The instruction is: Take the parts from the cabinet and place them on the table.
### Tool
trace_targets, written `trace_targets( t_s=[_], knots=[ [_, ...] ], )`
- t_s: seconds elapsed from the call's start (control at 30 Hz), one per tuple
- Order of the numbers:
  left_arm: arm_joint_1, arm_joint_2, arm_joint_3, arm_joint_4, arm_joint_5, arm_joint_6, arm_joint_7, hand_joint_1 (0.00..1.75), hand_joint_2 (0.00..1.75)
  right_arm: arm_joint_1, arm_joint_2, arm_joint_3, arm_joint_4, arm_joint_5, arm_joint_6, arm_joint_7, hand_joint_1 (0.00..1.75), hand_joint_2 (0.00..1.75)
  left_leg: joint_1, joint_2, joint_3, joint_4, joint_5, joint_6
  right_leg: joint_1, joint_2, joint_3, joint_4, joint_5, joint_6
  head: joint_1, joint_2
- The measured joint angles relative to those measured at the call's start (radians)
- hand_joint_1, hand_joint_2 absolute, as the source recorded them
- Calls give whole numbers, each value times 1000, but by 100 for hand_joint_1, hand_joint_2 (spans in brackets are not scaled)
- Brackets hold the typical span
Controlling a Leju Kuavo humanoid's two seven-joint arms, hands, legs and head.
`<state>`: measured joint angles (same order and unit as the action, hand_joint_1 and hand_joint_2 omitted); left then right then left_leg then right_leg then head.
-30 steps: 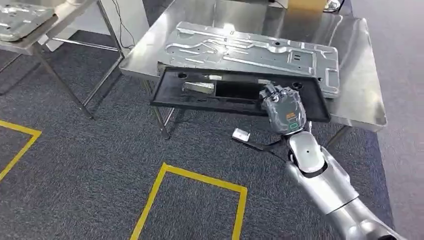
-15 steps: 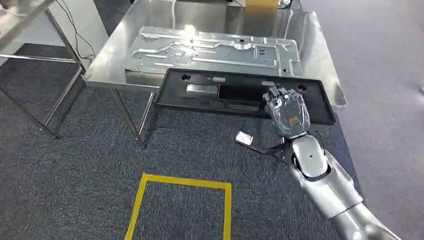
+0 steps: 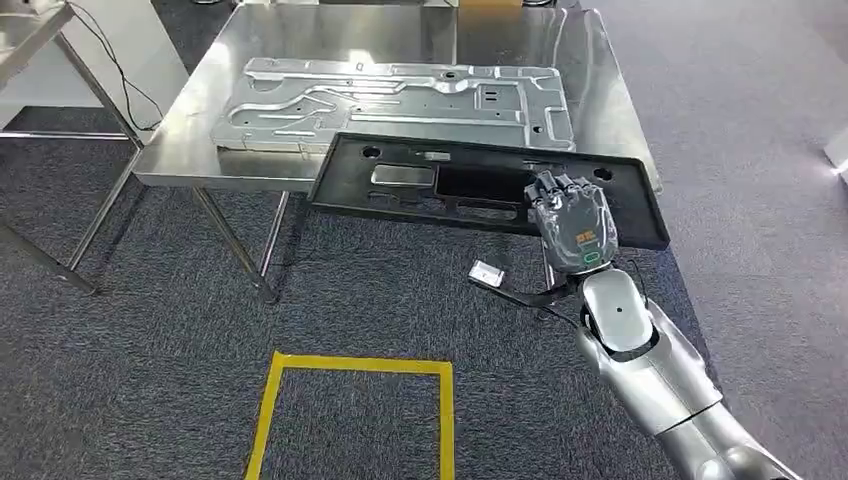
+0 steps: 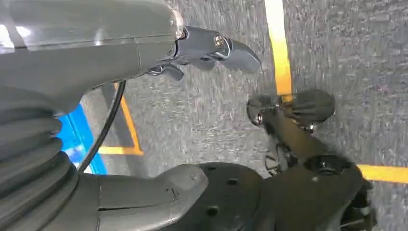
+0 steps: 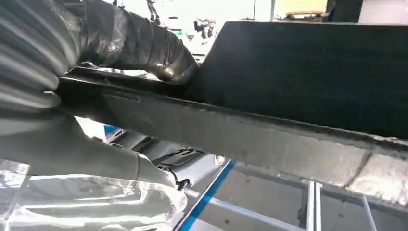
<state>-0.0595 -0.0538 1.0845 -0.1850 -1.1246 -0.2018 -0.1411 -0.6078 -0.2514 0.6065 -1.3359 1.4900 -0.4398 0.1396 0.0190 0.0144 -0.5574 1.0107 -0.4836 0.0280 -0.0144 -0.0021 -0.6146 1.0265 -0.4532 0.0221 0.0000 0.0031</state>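
Note:
My right hand [image 3: 572, 222] grips the near edge of a long black plastic panel [image 3: 440, 185] with cut-outs. I hold it roughly level, and its far edge overlaps the front edge of the steel table [image 3: 600, 90]. A large stamped silver metal plate [image 3: 400, 100] lies flat on that table, just beyond the panel. In the right wrist view the black panel [image 5: 308, 72] passes through my right hand [image 5: 139, 43], thumb on one face and fingers on the other. My left hand [image 4: 144, 48] hangs over the carpet with its fingers apart and nothing in it.
A yellow tape rectangle [image 3: 350, 365] marks the grey carpet in front of me. The table's legs [image 3: 230, 240] stand at the left under its front edge. A second steel table [image 3: 30, 30] is at the far left. A small white camera sits on a black bracket by my right wrist.
The whole picture has shifted, so the camera has moved: the table now lies squarer and more central ahead. My right hand still holds the black panel the same way.

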Motion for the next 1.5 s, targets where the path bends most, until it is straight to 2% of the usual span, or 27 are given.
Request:
trace_targets(
  t_s=[0.13, 0.2, 0.3, 0.83, 0.87, 0.93, 0.97, 1.0, 1.07, 1.1, 1.13, 1.17, 1.2, 1.27, 1.3, 1.33, 1.37, 1.43, 1.47, 1.5],
  knots=[
    [1, 0, 0, 0, 2, 0, 0, 0, 175, 0, 5, 0, 0, 0, 6, -2, 175, 175, 1, -1, 1, -4, 3, -5, 2, -1, 0, 2, -1, -4, 0, 0],
    [1, 0, 0, 0, 3, 0, 0, 0, 175, -1, 6, 0, 0, 0, 6, -2, 175, 175, 2, -1, 1, -5, 3, -14, 2, -1, -1, 3, -1, -4, 0, 0],
    [1, 0, 0, 0, 3, -1, 0, 0, 175, -5, 11, 1, 0, 0, 9, -3, 175, 175, 2, -1, 1, -5, 3, -19, 2, -1, -1, 3, -1, -4, 0, 0],
    [1, 0, 0, 0, 3, -6, 0, 0, 175, -13, 26, 8, 0, 0, 18, -5, 175, 175, -2, -1, 0, -3, 3, -20, 1, -2, 0, 3, 0, -4, 0, 0],
    [1, 1, 0, 0, 3, -6, -2, 0, 175, -14, 31, 8, 0, 0, 23, -5, 175, 175, -5, -1, -6, 8, -3, -13, -12, -3, 3, -7, 7, 3, 0, 0],
    [1, 3, 0, 0, 3, -7, -3, 0, 175, -17, 33, 8, -1, 0, 25, -5, 175, 175, -6, 0, 10, -23, 12, 6, -5, -4, 15, -25, 15, 13, -1, 0],
    [2, 2, 0, 0, 3, -8, -3, 0, 175, -17, 33, 8, -2, 0, 26, -5, 175, 175, 13, 4, 34, -62, 32, 8, -5, -3, 21, -24, 10, 13, 1, 0],
    [1, 1, 0, 0, 3, -9, -5, 0, 175, -20, 33, 8, -1, 0, 26, -5, 175, 175, 11, 7, 45, -84, 40, 12, -1, 0, 10, 0, -9, 15, 3, 0],
    [0, 1, 0, 0, 3, -11, -5, 0, 175, -23, 34, 9, -1, 0, 27, -5, 175, 175, 14, 11, 49, -89, 45, 13, -6, 3, -58, 143, -82, 23, 4, 0],
    [0, 1, 0, 0, 3, -12, -5, 0, 175, -20, 34, 9, -1, 0, 27, -5, 175, 175, 15, 11, 49, -88, 42, 11, -12, 3, -97, 218, -109, 30, 4, 0],
    [1, 1, 0, 0, 3, -13, -5, 0, 175, -17, 34, 10, 1, 0, 29, -5, 175, 175, 17, 11, 49, -85, 40, 7, -19, 2, -120, 258, -115, 36, 4, 0],
    [2, 1, 0, 0, 3, -14, -5, 0, 175, -15, 34, 10, 2, 0, 29, -5, 175, 175, 22, 10, 49, -80, 36, 2, -26, 2, -121, 252, -97, 43, 4, 0],
    [3, 1, 0, 0, 3, -15, -5, 0, 175, -15, 34, 10, 3, 0, 29, -5, 175, 175, 28, 9, 49, -72, 29, -7, -33, 1, -99, 203, -60, 50, 4, 0],
    [3, 1, 0, 0, 3, -17, -6, 0, 175, -16, 34, 10, 2, 0, 30, -5, 175, 175, 43, 8, 46, -36, 2, -34, -52, -9, -10, 22, 34, 72, 4, 0],
    [3, 7, 0, 0, 3, -17, -6, 0, 175, -18, 34, 10, 3, 0, 30, -5, 175, 175, 36, 6, 34, -20, -12, -50, -42, -8, -4, 18, -4, 78, 7, 0],
    [-1, 8, 0, -1, 4, -17, -6, 0, 175, -18, 36, 13, 0, 0, 31, -5, 175, 175, 37, 6, 29, 0, -20, -57, -42, 3, -10, 17, -3, 46, 6, 0],
    [-2, 7, 0, -1, 5, -18, -7, 0, 175, -15, 36, 14, 0, 0, 33, -5, 175, 175, 36, 5, 30, -5, -19, -61, -40, 2, -15, 26, -9, 31, 3, 0],
    [5, 5, 0, -1, 5, -19, -6, 0, 175, -15, 35, 14, 2, 0, 35, -3, 175, 175, 42, 7, 34, -14, -17, -70, -35, 7, -21, 32, -11, 11, 3, 0],
    [5, 3, 0, -1, 5, -19, -6, 0, 175, -16, 36, 15, 0, 0, 35, -3, 175, 175, 47, 5, 31, -15, -29, -72, -35, 9, -17, 27, -10, 0, 1, 0],
    [4, 3, 0, -1, 5, -19, -7, 0, 175, -16, 36, 15, 0, 0, 35, -3, 175, 175, 46, 0, 24, 11, -48, -68, -33, 9, -14, 26, -12, -6, 1, 0]
  ],
)
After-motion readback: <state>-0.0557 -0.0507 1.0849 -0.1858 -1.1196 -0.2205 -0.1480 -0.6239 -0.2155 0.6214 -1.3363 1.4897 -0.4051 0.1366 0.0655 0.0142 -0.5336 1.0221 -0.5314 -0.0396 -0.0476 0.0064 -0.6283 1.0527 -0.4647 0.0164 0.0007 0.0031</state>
